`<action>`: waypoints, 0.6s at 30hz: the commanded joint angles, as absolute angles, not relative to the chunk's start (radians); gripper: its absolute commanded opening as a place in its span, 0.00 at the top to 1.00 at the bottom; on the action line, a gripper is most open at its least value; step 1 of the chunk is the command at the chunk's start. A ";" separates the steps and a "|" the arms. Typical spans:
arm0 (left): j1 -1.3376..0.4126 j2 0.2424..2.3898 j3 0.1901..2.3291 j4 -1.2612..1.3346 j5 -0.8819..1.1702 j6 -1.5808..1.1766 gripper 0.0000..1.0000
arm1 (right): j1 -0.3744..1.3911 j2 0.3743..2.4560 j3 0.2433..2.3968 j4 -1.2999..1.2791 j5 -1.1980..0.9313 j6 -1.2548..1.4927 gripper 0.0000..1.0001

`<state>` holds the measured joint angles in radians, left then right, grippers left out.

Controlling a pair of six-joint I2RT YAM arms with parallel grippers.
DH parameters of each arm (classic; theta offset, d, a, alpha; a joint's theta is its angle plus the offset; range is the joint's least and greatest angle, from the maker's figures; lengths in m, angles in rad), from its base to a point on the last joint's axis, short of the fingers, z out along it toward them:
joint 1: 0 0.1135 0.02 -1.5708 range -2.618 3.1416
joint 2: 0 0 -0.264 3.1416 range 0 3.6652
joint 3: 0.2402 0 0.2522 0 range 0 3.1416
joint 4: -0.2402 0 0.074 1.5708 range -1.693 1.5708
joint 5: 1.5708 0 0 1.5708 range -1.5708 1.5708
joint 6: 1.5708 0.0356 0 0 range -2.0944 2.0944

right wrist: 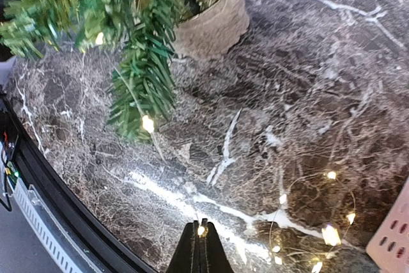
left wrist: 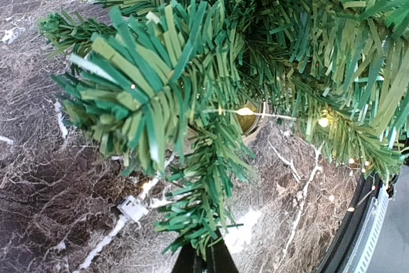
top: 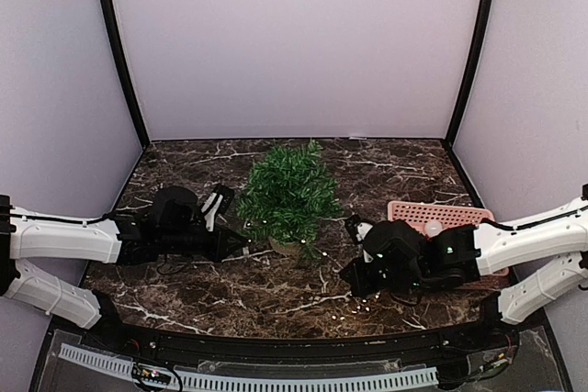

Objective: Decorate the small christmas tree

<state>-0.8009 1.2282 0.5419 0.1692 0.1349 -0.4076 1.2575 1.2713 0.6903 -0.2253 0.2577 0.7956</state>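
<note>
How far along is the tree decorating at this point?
Partway. Done: a few lit bulbs of the light string sit in the lower branches of the small christmas tree. In hand: the right gripper pinches the string at a bulb; the left gripper is shut at a branch tip, its grip hidden. Left: a loose coil lies on the table, and a white ball waits in the pink basket.

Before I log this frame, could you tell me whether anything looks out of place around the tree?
Yes: much of the light string lies in a loose tangle on the table near the pink basket, not on the small christmas tree, which carries only a few bulbs on its lower branches.
</note>
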 commanded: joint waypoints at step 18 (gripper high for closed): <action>-0.779 1.180 0.567 0.107 0.075 -0.370 1.00 | 1.126 1.153 0.602 -0.261 0.311 0.785 1.00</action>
